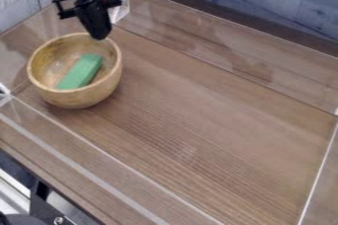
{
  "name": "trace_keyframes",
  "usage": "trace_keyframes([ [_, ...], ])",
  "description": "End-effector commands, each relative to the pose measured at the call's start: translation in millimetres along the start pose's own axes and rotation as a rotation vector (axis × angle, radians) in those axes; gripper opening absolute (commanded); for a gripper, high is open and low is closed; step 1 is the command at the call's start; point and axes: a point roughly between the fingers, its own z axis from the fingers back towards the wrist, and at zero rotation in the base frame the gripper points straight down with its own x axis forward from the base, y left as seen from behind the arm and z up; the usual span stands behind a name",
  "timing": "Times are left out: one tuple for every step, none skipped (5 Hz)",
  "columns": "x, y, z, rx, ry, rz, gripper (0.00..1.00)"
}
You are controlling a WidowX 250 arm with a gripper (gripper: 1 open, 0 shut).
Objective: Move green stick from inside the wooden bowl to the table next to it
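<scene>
The green stick lies flat inside the wooden bowl, slanting from the lower left toward the upper right. The bowl rests on the dark-brown table at the left. My black gripper hangs just above the bowl's far rim, up and to the right of the stick. Its fingers are pressed together and hold nothing. It is clear of the stick.
Clear acrylic walls edge the tabletop along the front, the left and the back. A clear bracket stands right behind the gripper. Bare tabletop stretches to the right of the bowl.
</scene>
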Motion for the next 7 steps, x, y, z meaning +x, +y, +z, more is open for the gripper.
trace_keyframes([
  [1.8,-23.9,29.9,0.001,-0.074,-0.067,0.00],
  [7.7,-37.3,29.2,-0.012,-0.046,-0.164,0.00],
  [10.1,-53.7,24.7,-0.025,-0.013,-0.265,0.00],
  [10.3,-72.1,13.0,-0.027,0.024,-0.362,0.00],
  [1.4,-92.5,-3.8,-0.017,0.040,-0.403,0.00],
  [-2.8,-107.5,-14.9,-0.011,0.043,-0.419,0.00],
  [-2.4,-126.1,-16.0,-0.001,0.028,-0.406,0.00],
])
